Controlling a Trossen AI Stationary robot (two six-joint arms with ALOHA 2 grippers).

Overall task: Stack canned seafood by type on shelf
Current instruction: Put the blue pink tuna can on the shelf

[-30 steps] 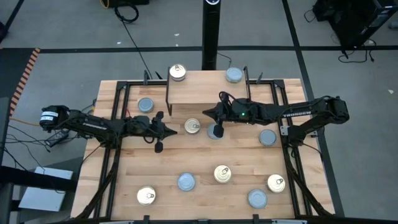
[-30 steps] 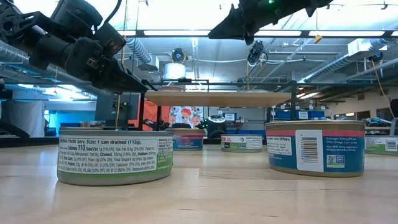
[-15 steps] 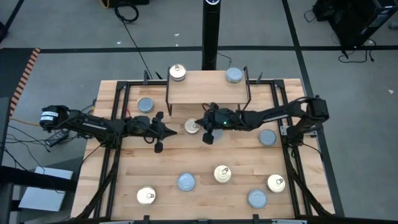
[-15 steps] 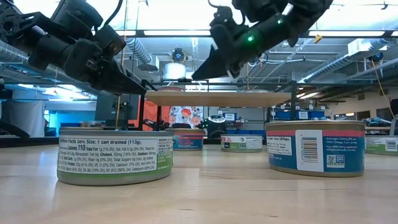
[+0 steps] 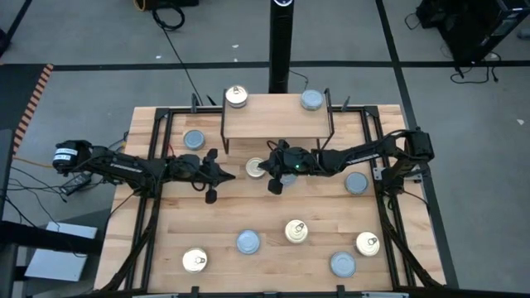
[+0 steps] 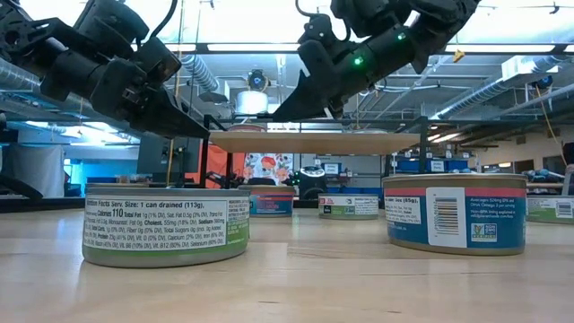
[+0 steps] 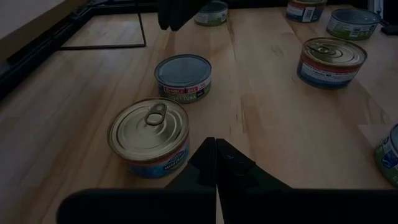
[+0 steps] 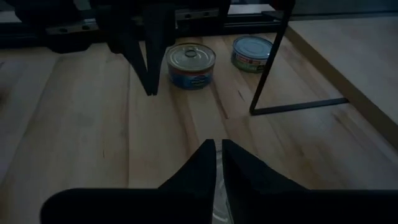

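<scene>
1. Closest to the front edge of the wooden table (image 5: 166, 240) sit five seafood tins. Three have gold pull-tab tops, like this gold tin (image 5: 195, 261). Two have plain tops, like this blue-grey tin (image 5: 342, 264).
2. Next, in the middle of the table, is my left gripper (image 7: 216, 149). Its fingers are pressed together and hold nothing. It hangs over the wood, just left of a gold-topped tin (image 5: 256, 168).
3. My right gripper (image 8: 217, 146) hangs just on the other side of that same tin, pointing at my left gripper. It is only slightly open. It holds no tin.
4. Off to each side sits one more plain-topped tin (image 5: 356, 183).
5. Just behind my grippers stands the shelf (image 5: 277, 124), a small light plank on thin black legs.
6. Farthest back, by the shelf's two far corners, sit a last gold tin (image 5: 237, 96) and a last grey tin (image 5: 311, 100).
</scene>
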